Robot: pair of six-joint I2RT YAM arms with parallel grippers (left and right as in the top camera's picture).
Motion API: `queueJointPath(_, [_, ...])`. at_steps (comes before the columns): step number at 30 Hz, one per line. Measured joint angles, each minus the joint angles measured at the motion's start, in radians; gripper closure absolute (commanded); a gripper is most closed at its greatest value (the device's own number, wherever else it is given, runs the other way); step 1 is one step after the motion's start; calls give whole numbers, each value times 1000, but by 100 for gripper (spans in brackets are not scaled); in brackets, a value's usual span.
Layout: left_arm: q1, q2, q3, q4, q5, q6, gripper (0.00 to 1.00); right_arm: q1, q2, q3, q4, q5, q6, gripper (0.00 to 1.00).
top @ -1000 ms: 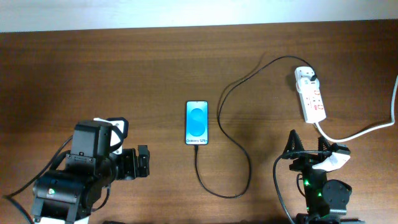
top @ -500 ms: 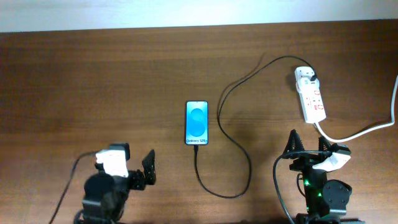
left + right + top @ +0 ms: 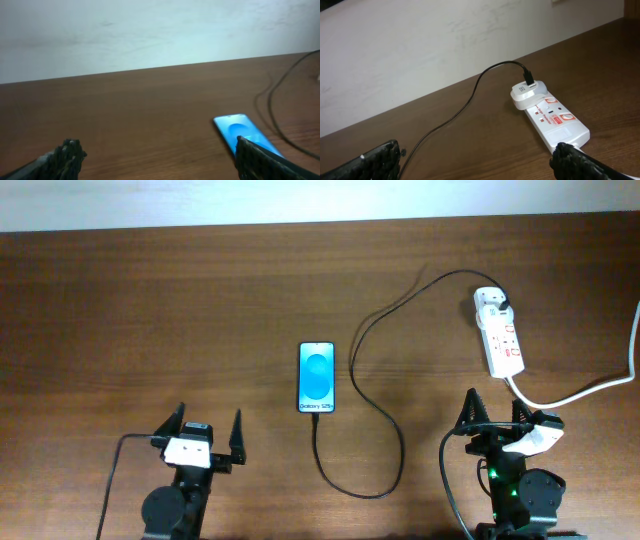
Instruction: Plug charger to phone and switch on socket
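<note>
The phone (image 3: 317,376) lies face up mid-table with its blue screen lit; it also shows in the left wrist view (image 3: 244,131). The charger cable (image 3: 378,442) runs from the phone's near end, loops right and up to a plug in the socket (image 3: 502,332), a white power strip at the right. The right wrist view shows the strip (image 3: 555,120) with the plug in it and the cable (image 3: 465,107). My left gripper (image 3: 208,427) is open and empty, left of and nearer than the phone. My right gripper (image 3: 496,410) is open and empty, just short of the strip's near end.
A thick white cord (image 3: 590,388) runs from the strip's near end off the right edge. A pale wall (image 3: 150,30) stands behind the table's far edge.
The left arm has lowered a little and turned, its gripper now pointing forward and open. The right arm, phone, cable and strip have not moved.
</note>
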Motion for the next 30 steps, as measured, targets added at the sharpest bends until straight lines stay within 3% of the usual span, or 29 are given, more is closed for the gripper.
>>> queueJointPath(5, [75,0,0,-2,-14,37,1,0,0,0,0,0,0,2])
queueJointPath(30, [77,0,0,-2,-14,44,1,0,0,0,0,0,0,2])
